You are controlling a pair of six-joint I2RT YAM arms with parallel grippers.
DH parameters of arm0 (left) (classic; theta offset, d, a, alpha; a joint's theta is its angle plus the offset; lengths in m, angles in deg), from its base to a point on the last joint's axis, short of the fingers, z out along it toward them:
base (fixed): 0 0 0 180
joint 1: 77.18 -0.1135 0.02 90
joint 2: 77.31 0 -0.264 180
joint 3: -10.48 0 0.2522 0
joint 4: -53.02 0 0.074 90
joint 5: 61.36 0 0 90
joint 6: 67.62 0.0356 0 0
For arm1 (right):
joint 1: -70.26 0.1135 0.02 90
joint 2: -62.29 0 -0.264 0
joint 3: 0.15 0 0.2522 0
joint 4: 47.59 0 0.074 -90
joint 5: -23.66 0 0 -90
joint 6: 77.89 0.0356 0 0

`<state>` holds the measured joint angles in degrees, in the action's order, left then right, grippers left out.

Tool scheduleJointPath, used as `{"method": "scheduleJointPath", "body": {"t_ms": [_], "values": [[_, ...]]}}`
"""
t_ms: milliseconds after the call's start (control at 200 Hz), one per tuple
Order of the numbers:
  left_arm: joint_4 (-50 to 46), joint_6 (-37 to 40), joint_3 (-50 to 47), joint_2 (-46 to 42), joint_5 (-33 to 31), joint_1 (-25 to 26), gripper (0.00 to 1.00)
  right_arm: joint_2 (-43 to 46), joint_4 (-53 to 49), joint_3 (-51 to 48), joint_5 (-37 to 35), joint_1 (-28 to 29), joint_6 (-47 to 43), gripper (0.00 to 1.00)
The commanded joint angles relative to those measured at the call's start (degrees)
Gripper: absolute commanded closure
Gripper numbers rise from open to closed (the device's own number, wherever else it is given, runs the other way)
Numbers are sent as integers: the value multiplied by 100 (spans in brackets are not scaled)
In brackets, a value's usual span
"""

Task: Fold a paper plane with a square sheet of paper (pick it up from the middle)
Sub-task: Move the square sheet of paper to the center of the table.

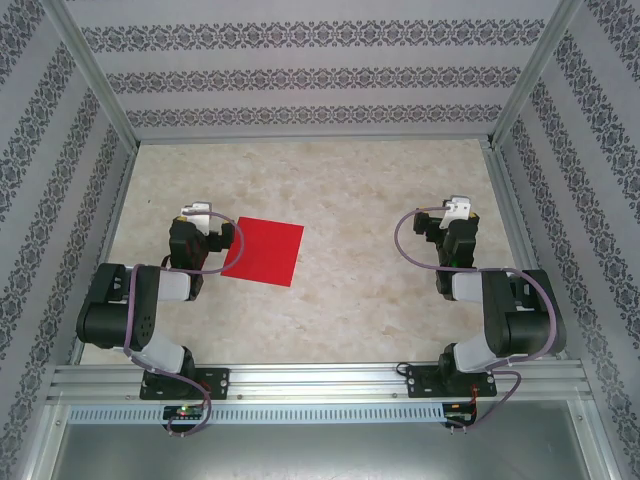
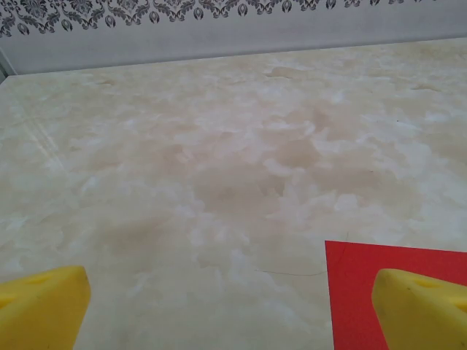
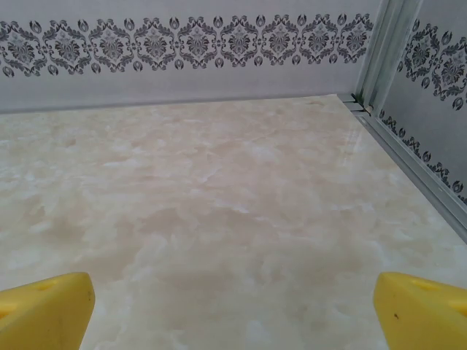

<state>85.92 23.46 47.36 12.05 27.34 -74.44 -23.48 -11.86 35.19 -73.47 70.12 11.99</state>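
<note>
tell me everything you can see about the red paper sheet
The square sheet of paper is thin, plain bright red and unfolded. It lies flat on the marbled table, left of centre and slightly askew to the table's edges. No creases show. Its left edge sits by the open left gripper, with one yellow finger over the sheet. That finger does not touch it.

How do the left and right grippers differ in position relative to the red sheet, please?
The left gripper stands at the left edge of the square sheet of paper, one finger over it; the right gripper stands well apart, above bare table. The left gripper faces the back wall; the right gripper faces the back wall too. Both are open and empty.
</note>
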Motion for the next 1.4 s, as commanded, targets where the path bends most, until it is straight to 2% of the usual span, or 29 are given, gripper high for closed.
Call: {"method": "scheduleJointPath", "body": {"t_ms": [0, 829, 924, 1004, 1124, 1194, 1264, 1394], "values": [[28, 62, 105, 13, 88, 33, 0, -9, 43, 64, 125, -21, 15, 2], [71, 59, 70, -11, 76, 33, 0, 91, 33, 47, 130, -8, -1, 2], [-255, -63, 172, -176, -207, 33, 0, 588, -631, 182, -205, 70, -6, 2], [-886, -92, 384, -488, -293, 33, 0, 1151, -1775, 472, -648, 222, 75, 2], [-2093, -347, 836, -1032, -715, 33, 0, 1828, -3864, 1219, -893, 373, 1078, 2], [-2742, -657, 1101, -1346, -854, 33, 0, 1920, -5110, 1824, -892, 454, 1806, 2], [-3505, -1047, 1462, -1627, -714, 32, 0, 1852, -6116, 2330, -863, 565, 2391, 2], [-4961, -1643, 2305, -1771, -463, 39, 0, 1615, -6701, 2824, -683, 1222, 2637, 2]]}}
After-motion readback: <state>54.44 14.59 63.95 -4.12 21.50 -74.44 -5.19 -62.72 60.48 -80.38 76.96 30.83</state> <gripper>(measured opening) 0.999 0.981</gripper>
